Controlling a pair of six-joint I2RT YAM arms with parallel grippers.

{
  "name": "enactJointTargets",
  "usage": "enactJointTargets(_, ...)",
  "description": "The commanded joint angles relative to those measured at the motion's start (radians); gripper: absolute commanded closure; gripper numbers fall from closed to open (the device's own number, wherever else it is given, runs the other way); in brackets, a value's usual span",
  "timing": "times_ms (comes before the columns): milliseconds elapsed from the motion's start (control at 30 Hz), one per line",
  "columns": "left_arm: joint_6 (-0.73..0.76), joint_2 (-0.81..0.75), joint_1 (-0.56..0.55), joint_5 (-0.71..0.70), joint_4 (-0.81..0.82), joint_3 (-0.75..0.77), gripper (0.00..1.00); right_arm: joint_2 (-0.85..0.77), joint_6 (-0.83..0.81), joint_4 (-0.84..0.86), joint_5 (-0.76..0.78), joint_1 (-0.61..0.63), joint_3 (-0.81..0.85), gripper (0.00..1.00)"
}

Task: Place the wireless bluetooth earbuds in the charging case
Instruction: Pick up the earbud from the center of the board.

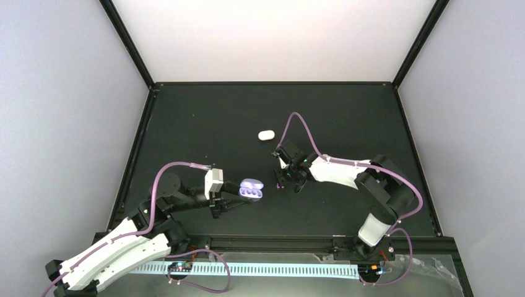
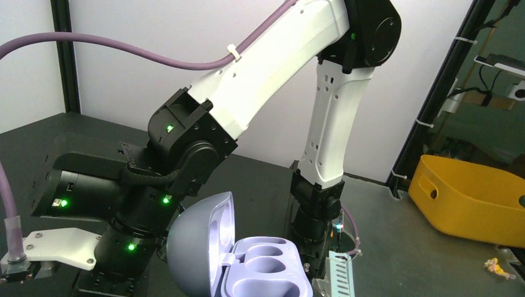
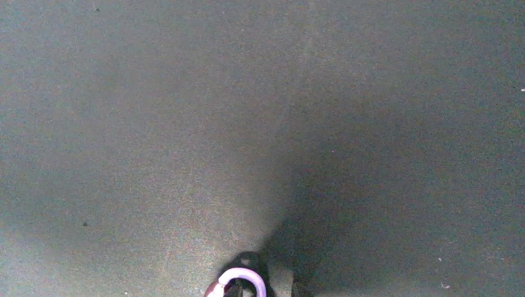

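Note:
The purple charging case (image 1: 251,189) hangs open above the mat's near left part, with my left gripper (image 1: 234,194) shut on its left end. In the left wrist view the case (image 2: 266,272) fills the bottom centre. Its lid (image 2: 198,247) stands up on the left and its wells hold nothing. My right gripper (image 1: 286,180) points down at the mat just right of the case. In the right wrist view a purple earbud (image 3: 241,272) sits at the bottom edge between the tips of my right gripper (image 3: 257,286). Little of those fingers shows. No other earbuds are in view.
A closed white case (image 1: 266,135) lies on the black mat (image 1: 204,124) behind the right gripper. The right arm (image 2: 278,68) reaches across the left wrist view close behind the purple case. A yellow bin (image 2: 477,198) stands beyond the table. Black frame posts (image 1: 127,43) rise at the back corners.

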Motion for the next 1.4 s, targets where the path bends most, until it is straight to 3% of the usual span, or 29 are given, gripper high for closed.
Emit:
enactJointTargets(0,-0.006,0.003,-0.004,-0.007,0.018,0.007,0.98,0.031,0.001,-0.031,0.031,0.027,-0.002,0.82)
enactJointTargets(300,-0.006,-0.001,-0.004,-0.007,0.015,0.007,0.98,0.018,0.021,-0.024,0.056,0.040,-0.028,0.99)
enactJointTargets(667,-0.008,-0.003,-0.005,-0.015,0.013,0.005,0.98,-0.138,0.088,-0.023,0.151,0.040,-0.096,0.99)
enactJointTargets(867,-0.006,-0.007,-0.005,-0.032,0.009,0.011,0.98,-0.320,0.138,-0.072,0.275,0.040,-0.097,0.99)
enactJointTargets(1167,-0.007,0.038,-0.004,-0.176,0.152,0.039,0.98,-0.621,0.093,-0.264,0.519,0.042,0.111,0.99)
enactJointTargets(1367,0.021,0.201,-0.004,-0.311,0.350,0.122,0.99,-0.728,-0.047,-0.292,0.637,0.043,0.268,0.99)
